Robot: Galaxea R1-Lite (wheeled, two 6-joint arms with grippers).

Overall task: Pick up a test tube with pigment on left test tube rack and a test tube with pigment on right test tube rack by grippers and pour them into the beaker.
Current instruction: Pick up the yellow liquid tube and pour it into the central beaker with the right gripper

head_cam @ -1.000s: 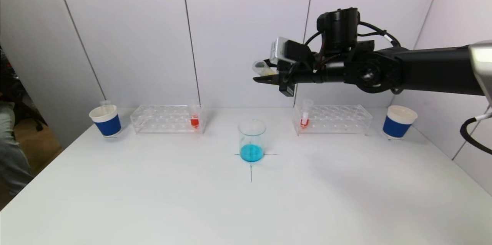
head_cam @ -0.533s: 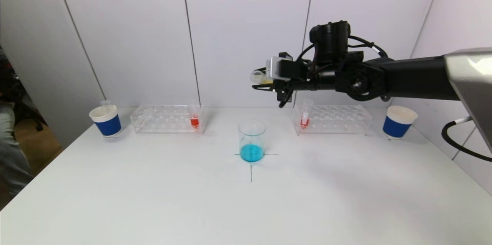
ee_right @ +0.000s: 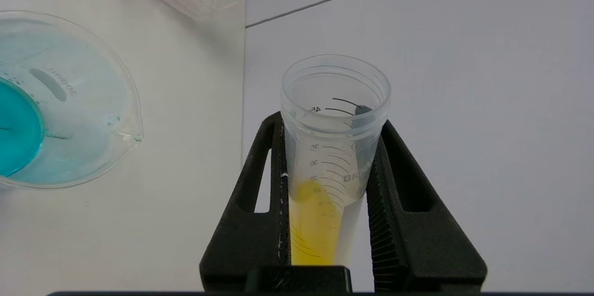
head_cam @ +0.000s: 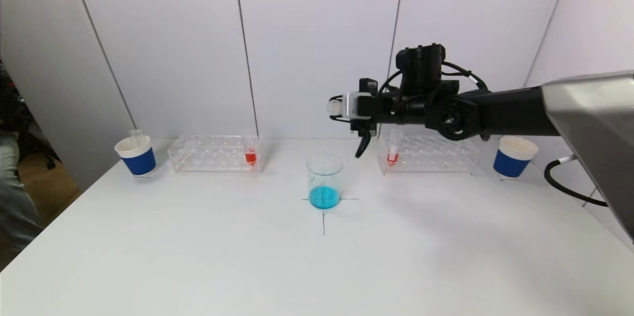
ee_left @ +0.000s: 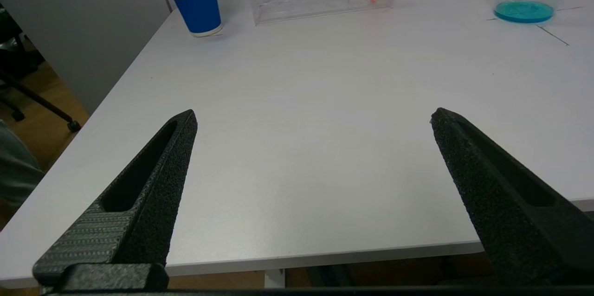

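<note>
Holding a clear graduated test tube of yellow pigment nearly level, the right gripper was clamped on it, above and just beyond the glass beaker. A pour from there risked missing the rim. The left gripper sat spread, empty.

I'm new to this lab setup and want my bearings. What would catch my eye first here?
The right tool reaching in above the table, shut on a tube of yellow liquid tipped on its side, up and just right of the beaker. Next, the beaker of bright blue liquid at the table's centre mark. Then the red-filled tubes, one in the left rack and one in the right.
</note>
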